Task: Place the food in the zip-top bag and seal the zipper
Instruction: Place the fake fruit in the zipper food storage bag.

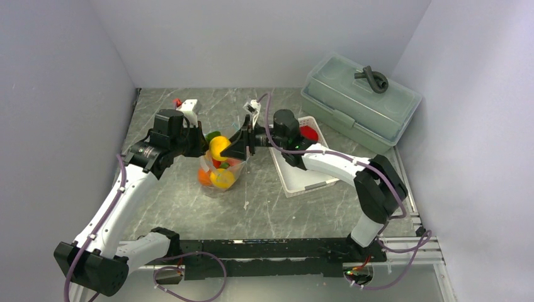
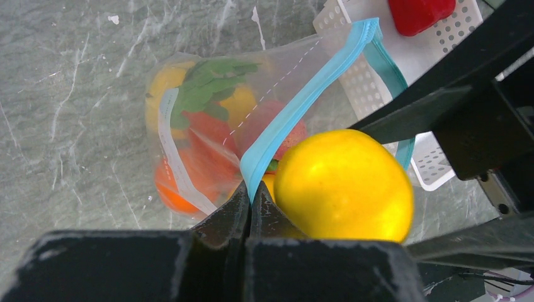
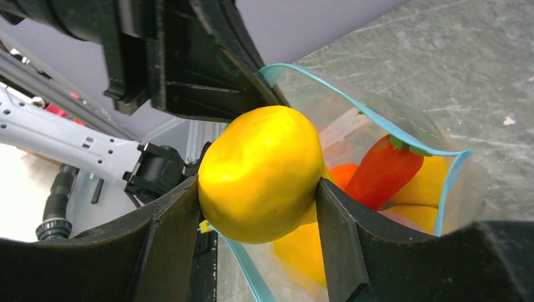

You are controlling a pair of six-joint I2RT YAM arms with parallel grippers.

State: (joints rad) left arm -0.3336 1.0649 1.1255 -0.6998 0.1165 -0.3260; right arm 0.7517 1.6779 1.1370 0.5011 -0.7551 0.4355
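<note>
The clear zip-top bag [image 1: 217,179] hangs upright mid-table, holding several toy foods: a carrot with green leaves [image 2: 214,94], oranges and lemons. My left gripper [image 2: 250,192] is shut on the teal zipper [image 2: 302,104] at the bag's mouth, holding it up. My right gripper [image 3: 258,189] is shut on a yellow lemon [image 3: 261,173], held right over the open mouth. The same lemon [image 1: 219,148] sits between both grippers in the top view. A red pepper [image 2: 419,12] lies in the white basket [image 1: 302,173].
The white slotted basket stands just right of the bag under the right arm. A large grey-green lidded box [image 1: 359,100] sits at the back right. Walls close in on three sides.
</note>
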